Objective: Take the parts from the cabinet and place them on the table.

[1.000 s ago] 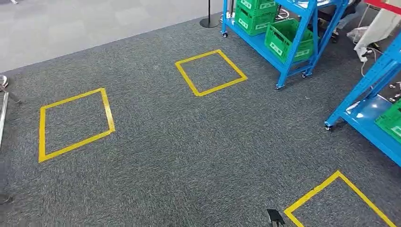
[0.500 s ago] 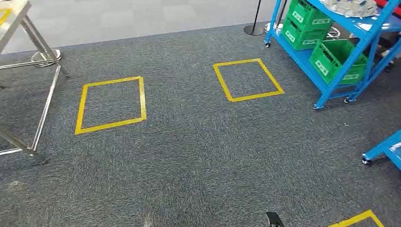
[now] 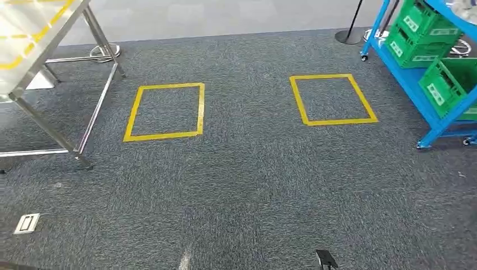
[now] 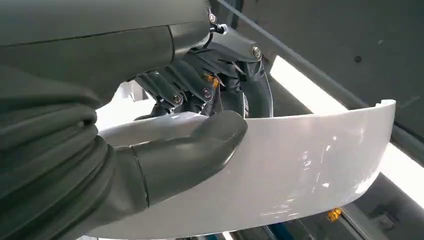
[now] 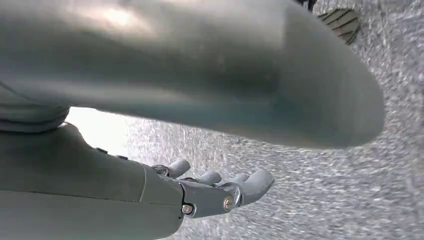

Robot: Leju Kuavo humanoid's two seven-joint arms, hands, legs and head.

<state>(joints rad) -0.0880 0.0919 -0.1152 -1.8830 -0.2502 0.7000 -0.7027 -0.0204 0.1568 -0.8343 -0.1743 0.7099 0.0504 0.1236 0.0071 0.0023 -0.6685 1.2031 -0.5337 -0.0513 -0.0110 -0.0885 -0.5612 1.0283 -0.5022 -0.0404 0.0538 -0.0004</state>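
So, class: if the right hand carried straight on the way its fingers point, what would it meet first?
Probably the grey carpet: the right hand holds nothing, and nothing else shows beyond its fingertips, though depth is unclear.

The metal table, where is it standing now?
In the head view the metal table stands at the upper left, on the grey carpet, just left of the nearer yellow square.

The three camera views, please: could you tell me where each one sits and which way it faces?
Head view: high on the body, looking down at grey carpet, yellow squares, steel table, blue rack.
Left wrist view: behind the left hand, which grips a white part, facing up to ceiling lights.
Right wrist view: behind the hanging right hand, looking at the floor.
Head and right wrist views share the carpet.
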